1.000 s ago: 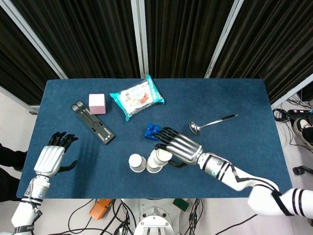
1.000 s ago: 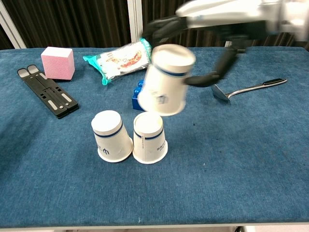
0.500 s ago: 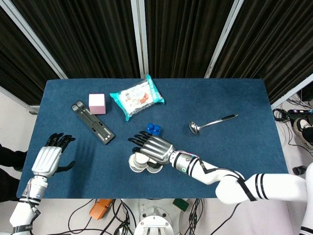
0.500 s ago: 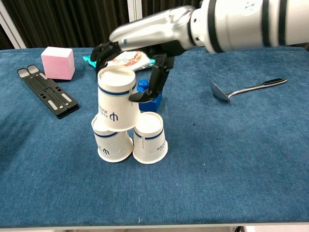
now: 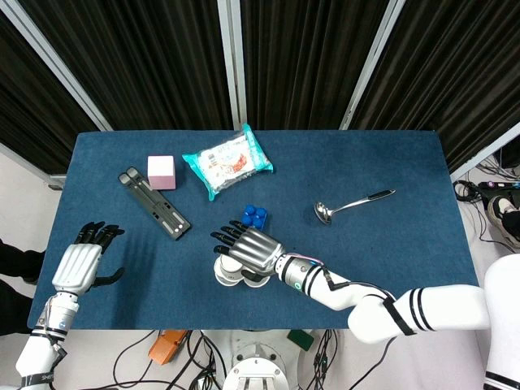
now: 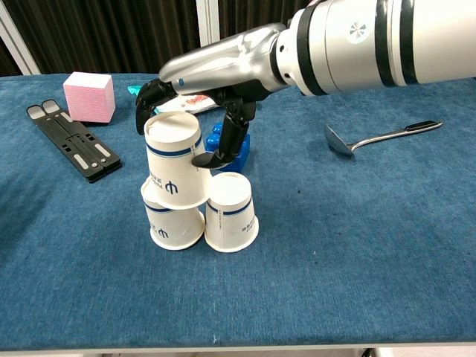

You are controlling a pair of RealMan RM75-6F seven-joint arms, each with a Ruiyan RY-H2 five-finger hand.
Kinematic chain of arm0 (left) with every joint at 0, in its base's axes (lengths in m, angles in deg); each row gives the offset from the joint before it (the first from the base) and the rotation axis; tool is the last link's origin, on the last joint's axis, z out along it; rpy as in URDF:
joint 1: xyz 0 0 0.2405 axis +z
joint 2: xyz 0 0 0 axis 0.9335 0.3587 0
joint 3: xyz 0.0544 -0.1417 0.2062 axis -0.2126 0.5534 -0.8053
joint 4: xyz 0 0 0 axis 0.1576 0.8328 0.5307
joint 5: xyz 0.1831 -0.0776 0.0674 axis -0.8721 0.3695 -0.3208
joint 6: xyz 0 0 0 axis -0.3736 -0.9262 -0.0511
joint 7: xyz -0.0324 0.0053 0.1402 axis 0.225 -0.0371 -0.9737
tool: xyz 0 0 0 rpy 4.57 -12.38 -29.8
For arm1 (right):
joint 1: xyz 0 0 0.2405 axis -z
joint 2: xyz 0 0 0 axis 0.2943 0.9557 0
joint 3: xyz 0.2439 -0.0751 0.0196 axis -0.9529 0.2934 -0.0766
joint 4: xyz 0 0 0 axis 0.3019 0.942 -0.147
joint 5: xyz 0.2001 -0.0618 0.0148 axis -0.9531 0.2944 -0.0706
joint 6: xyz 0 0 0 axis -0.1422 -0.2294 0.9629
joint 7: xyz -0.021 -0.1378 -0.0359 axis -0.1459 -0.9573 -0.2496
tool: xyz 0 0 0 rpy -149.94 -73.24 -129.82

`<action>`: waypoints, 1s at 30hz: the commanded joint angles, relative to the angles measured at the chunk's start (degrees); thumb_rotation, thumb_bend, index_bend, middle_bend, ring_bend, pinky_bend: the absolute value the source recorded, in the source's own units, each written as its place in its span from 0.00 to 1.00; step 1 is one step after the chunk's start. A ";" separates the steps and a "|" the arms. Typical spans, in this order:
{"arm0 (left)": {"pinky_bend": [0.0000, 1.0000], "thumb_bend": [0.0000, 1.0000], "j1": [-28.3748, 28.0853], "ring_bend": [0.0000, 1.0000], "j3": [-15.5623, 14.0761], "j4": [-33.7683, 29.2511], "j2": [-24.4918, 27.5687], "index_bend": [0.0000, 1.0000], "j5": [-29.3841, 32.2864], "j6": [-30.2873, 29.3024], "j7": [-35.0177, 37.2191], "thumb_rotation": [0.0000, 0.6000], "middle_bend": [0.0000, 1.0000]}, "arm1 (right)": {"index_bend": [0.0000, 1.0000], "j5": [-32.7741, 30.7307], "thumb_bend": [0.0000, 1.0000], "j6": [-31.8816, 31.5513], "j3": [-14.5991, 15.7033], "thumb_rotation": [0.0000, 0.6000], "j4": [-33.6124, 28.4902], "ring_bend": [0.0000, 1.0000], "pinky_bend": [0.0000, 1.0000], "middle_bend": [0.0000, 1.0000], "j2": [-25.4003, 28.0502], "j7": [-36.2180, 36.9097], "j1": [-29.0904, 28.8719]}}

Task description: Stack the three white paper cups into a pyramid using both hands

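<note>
Two white paper cups stand upside down side by side near the table's front edge, the left cup (image 6: 171, 224) touching the right cup (image 6: 231, 214). My right hand (image 6: 217, 83) grips the third cup (image 6: 175, 163) from above, thumb against its right side. That cup is upside down, tilted, and sits mostly over the left cup rather than centred on the pair. In the head view my right hand (image 5: 248, 246) covers most of the cups (image 5: 228, 274). My left hand (image 5: 81, 265) hovers open at the table's front left, away from the cups.
A blue brick (image 6: 242, 149) lies just behind the cups under my right hand. A pink cube (image 6: 89, 97) and a black folding stand (image 6: 73, 141) are at the back left, a snack packet (image 5: 227, 160) at the back middle, and a metal ladle (image 6: 381, 137) to the right.
My right hand carried the third cup left and down, from above the right cup to over the left cup, where it now leans. My left hand has barely moved.
</note>
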State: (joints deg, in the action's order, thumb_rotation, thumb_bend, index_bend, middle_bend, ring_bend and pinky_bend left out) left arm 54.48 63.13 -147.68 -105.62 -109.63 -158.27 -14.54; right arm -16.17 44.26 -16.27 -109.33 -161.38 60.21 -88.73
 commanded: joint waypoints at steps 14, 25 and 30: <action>0.01 0.26 0.28 0.06 1.36 2.09 0.25 0.19 -0.55 -0.58 0.76 0.99 0.14 | 0.00 11.17 0.55 -17.25 4.86 1.00 -6.47 0.00 0.00 0.05 10.55 0.37 11.38; 0.02 0.24 1.80 0.06 2.89 8.53 -1.46 0.19 -3.74 -6.48 1.74 1.00 0.14 | 0.00 29.02 0.44 -44.23 16.96 1.00 2.76 0.00 0.00 0.00 17.23 16.58 39.45; 0.02 0.23 3.38 0.06 1.90 9.67 -1.98 0.19 -5.94 -9.13 2.04 1.00 0.14 | 0.00 31.44 0.44 -51.68 18.99 1.00 10.55 0.00 0.00 0.00 15.80 25.47 49.42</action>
State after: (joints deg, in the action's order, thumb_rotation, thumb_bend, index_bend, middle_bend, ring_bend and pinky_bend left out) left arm 57.46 65.31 -138.26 -107.41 -115.29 -166.97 -12.59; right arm 12.51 -3.63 0.38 -103.29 -145.53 80.92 -44.32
